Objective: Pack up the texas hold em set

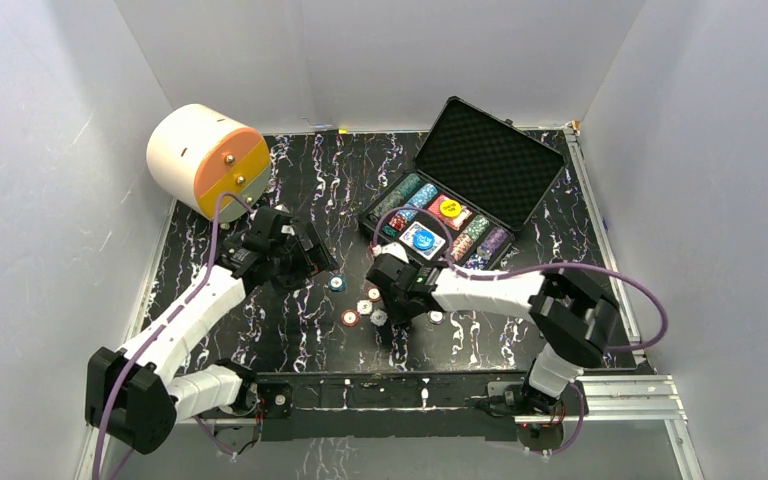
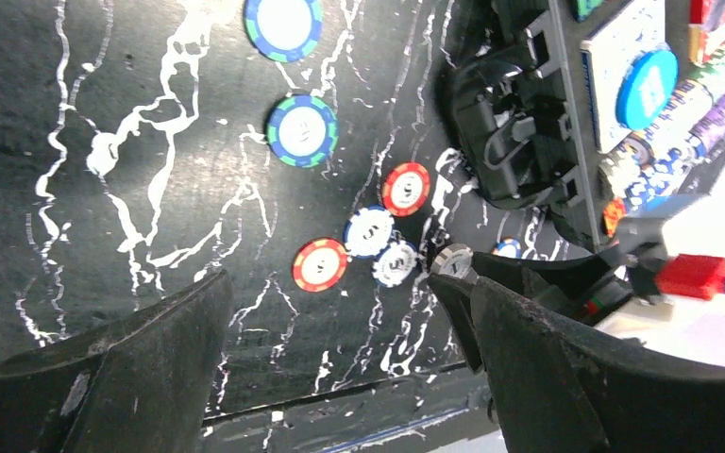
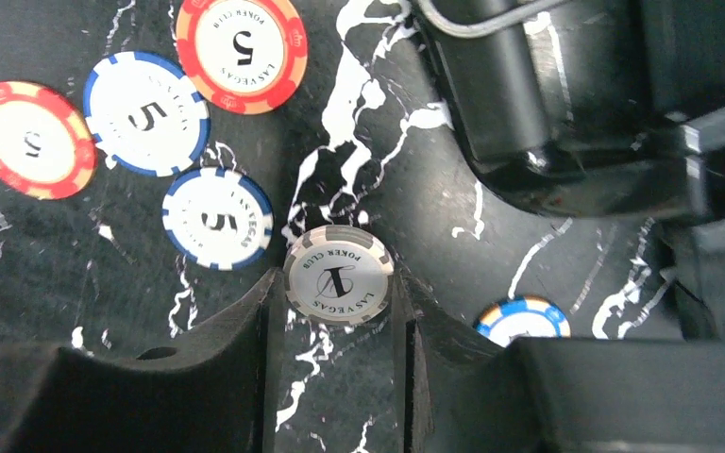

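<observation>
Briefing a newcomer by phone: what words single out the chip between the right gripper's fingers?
Find the open black hard case at the far right of the black marbled table. Among loose chips in front of it, the right gripper pinches a grey-and-white poker chip. Its neighbours are red-rimmed or blue-rimmed; it alone is grey.

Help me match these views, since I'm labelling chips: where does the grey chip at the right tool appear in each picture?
Top external: not visible, hidden under the right tool, which is right of the red chip.
Left wrist: the grey chip is centre-right, at the right tool's tip.
Right wrist: the chip is lower centre, between the tool's fingers.
Shared landmark: that red chip, the one farthest from the tool, left of the grey chip in both wrist views.
</observation>
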### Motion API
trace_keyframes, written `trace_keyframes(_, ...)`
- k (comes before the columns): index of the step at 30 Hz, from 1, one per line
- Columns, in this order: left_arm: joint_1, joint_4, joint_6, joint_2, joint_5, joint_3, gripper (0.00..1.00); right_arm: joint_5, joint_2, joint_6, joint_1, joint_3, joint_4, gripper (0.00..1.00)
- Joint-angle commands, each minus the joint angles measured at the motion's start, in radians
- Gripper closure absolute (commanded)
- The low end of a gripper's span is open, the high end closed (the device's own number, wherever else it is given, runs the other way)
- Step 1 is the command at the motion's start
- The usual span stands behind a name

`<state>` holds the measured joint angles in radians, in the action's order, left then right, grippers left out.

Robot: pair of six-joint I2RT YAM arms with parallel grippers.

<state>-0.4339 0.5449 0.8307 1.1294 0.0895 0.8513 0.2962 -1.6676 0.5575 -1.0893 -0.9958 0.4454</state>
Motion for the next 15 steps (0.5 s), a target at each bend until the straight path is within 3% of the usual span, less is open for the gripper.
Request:
trace_keyframes(1,0.0,-0.068,0.016,-0.059,0.109,-0.031,0.05,0.057,0.183,0.043,0.0,0.009,-0.064,0.77)
trace_keyframes(8,-0.01,-0.252,0.073,-0.097,0.264,-0.083,0.08,0.016,0.334,0.006,0.038,0.018,-0.231,0.76)
trace_keyframes(11,-0.032,-0.339,0.099,-0.07,0.358,-0.073,0.09,-0.1,0.373,-0.166,0.043,0.019,-0.32,0.77)
trace_keyframes(15,-0.051,-0.338,0.119,0.01,0.482,-0.008,0.16,-0.266,0.436,-0.404,0.045,0.024,-0.397,0.76)
